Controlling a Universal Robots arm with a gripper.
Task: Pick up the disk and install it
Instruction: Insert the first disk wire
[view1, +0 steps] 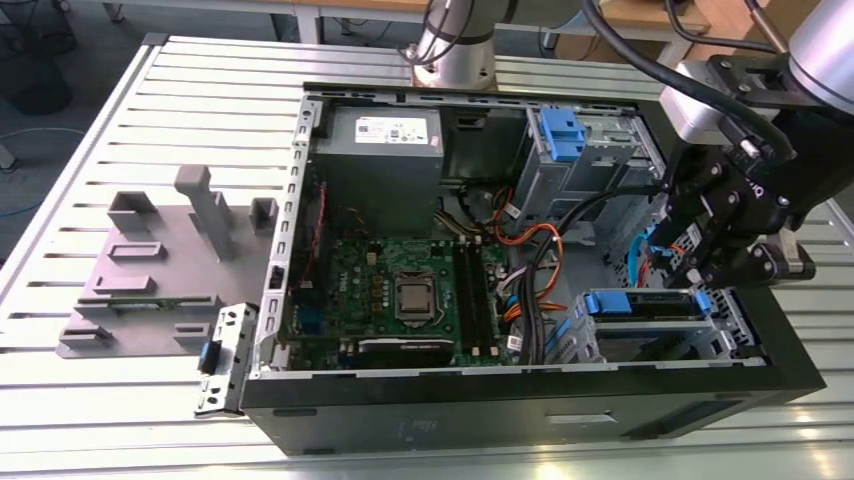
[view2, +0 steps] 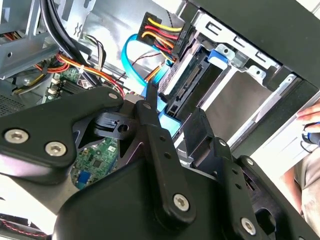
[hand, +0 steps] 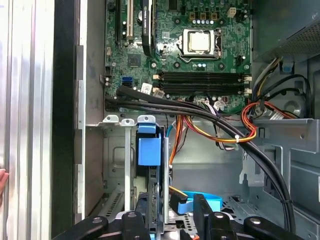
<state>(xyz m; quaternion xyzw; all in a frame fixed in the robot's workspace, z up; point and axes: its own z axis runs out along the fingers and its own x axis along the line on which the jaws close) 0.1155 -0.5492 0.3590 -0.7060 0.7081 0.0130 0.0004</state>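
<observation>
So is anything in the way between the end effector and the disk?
Nothing visible. The disk sits in its bay, with the end effector close to it. The cables pass off to one side.

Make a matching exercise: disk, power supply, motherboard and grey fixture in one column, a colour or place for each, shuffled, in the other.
1. disk
2. power supply
3. motherboard
4. fixture

A. green
B. on the table, outside the case
C. blue frame around it
D. grey box with a white sticker

Pairs: 1-C, 2-D, 3-A, 4-B.
</observation>
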